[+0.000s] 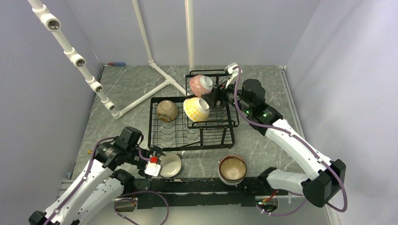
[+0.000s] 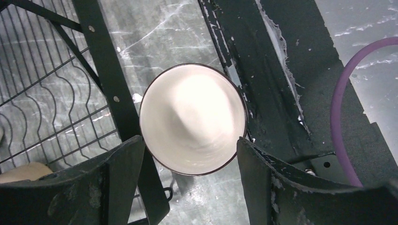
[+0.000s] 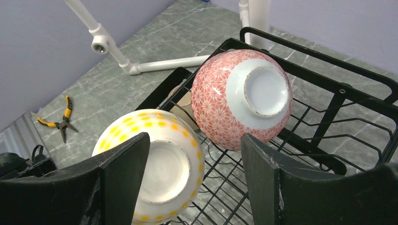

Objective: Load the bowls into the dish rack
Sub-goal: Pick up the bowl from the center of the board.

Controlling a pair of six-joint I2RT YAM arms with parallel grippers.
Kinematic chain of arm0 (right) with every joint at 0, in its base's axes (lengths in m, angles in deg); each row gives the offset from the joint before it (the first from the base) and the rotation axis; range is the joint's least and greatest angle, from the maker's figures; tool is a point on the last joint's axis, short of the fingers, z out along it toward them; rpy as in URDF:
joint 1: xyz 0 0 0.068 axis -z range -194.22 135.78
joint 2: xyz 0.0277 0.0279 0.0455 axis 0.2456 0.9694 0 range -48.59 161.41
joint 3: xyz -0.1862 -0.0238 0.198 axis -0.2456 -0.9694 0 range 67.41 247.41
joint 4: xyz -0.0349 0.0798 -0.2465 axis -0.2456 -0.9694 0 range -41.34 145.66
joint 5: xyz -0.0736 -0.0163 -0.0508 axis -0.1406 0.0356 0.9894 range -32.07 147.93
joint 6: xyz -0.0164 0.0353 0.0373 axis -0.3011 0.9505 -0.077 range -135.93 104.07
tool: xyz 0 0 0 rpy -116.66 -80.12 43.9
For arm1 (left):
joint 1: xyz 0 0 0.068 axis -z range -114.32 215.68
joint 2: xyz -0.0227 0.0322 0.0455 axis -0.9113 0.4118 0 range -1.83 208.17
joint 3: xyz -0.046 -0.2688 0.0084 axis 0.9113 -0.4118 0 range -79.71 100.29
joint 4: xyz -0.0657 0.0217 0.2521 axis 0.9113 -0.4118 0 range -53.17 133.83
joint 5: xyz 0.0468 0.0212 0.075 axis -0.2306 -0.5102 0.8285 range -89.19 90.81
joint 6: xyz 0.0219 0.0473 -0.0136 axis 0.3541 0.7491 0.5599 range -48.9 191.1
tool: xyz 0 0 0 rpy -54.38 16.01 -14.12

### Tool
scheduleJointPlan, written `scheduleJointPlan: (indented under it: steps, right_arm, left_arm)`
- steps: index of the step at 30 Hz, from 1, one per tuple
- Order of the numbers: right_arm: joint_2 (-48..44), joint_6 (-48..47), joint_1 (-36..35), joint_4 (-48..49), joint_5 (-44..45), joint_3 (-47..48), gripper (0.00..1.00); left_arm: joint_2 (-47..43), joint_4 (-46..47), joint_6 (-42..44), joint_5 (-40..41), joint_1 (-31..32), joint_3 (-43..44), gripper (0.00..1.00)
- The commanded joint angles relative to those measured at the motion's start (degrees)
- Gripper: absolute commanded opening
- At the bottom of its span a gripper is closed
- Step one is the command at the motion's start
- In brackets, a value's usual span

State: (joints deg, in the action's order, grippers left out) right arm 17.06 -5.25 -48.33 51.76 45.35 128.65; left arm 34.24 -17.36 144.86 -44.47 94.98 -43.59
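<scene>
A white bowl with a dark rim (image 2: 192,117) stands upright on the table beside the dish rack (image 1: 187,138) at its front edge. My left gripper (image 2: 188,139) is open, its fingers flanking the bowl's near side; from above the bowl (image 1: 171,164) lies just right of this gripper (image 1: 155,161). My right gripper (image 3: 195,136) hangs open over the raised basket with nothing between its fingers. Below it the pink-patterned bowl (image 3: 225,108) and yellow-dotted bowl (image 3: 164,173) lie tipped, bases up. A brownish bowl (image 1: 166,110) rests in the lower tray. A brown-rimmed stack of bowls (image 1: 232,169) stands at the front.
The white pipe frame (image 1: 141,96) runs across the back left. Pliers (image 3: 58,123) lie on the table left of the rack. The black base rail (image 1: 202,187) borders the near edge, close to the white bowl. A purple cable (image 2: 338,117) loops beside the left gripper.
</scene>
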Motion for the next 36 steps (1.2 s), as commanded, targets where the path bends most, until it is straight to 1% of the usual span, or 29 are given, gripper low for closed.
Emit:
scheduleJointPlan:
  steps: [1,4,10,18,27,31,36]
  right_arm:
    - [0.3,0.1,0.3,0.7,-0.6,2.5,0.75]
    - [0.6,0.0,0.2,0.6,-0.4,2.6,0.75]
    - [1.1,0.0,0.3,0.6,-0.6,3.2,0.75]
    - [1.6,-0.3,0.3,0.5,-0.4,3.3,0.75]
    - [2.1,-0.1,0.3,0.4,-1.0,4.1,0.75]
    - [1.9,-0.3,0.4,0.3,-0.9,4.4,0.75]
    - [1.4,-0.5,0.4,0.1,-0.8,4.4,0.75]
  left_arm:
    - [2.5,1.2,4.5,-4.9,0.5,-0.8,0.77]
    - [5.6,2.5,4.9,-4.1,1.9,-0.5,0.76]
    - [11.3,3.1,6.6,0.3,6.8,0.4,0.76]
    - [11.5,3.4,4.8,2.1,11.7,-0.7,0.76]
    - [16.1,5.8,3.3,6.9,17.2,-2.0,0.74]
    - [19.8,6.9,2.5,9.3,19.0,-2.1,0.72]
    - [23.4,9.3,0.4,12.9,21.5,-2.6,0.64]
